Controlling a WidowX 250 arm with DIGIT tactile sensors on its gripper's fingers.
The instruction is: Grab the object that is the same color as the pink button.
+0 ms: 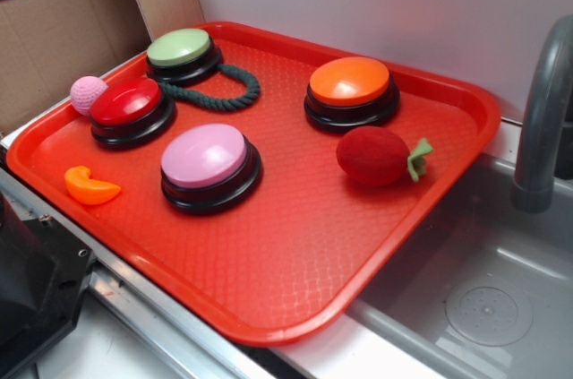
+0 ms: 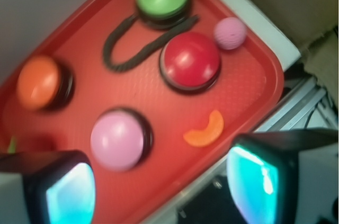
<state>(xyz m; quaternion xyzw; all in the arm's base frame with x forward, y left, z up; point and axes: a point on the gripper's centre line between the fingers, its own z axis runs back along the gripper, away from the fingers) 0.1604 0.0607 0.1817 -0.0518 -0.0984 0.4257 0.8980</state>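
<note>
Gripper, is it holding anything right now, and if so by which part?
Nothing is held. The gripper is open and empty above the tray, and the pink ball sits untouched beside the red button.

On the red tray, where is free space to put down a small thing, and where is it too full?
Free: the near part of the tray, in front of the pink button and strawberry toy. Crowded: the far left, where the pink ball, red button, green button and rope sit.

The claw (image 2: 161, 184) hangs above, its fingers spread wide, empty.
</note>
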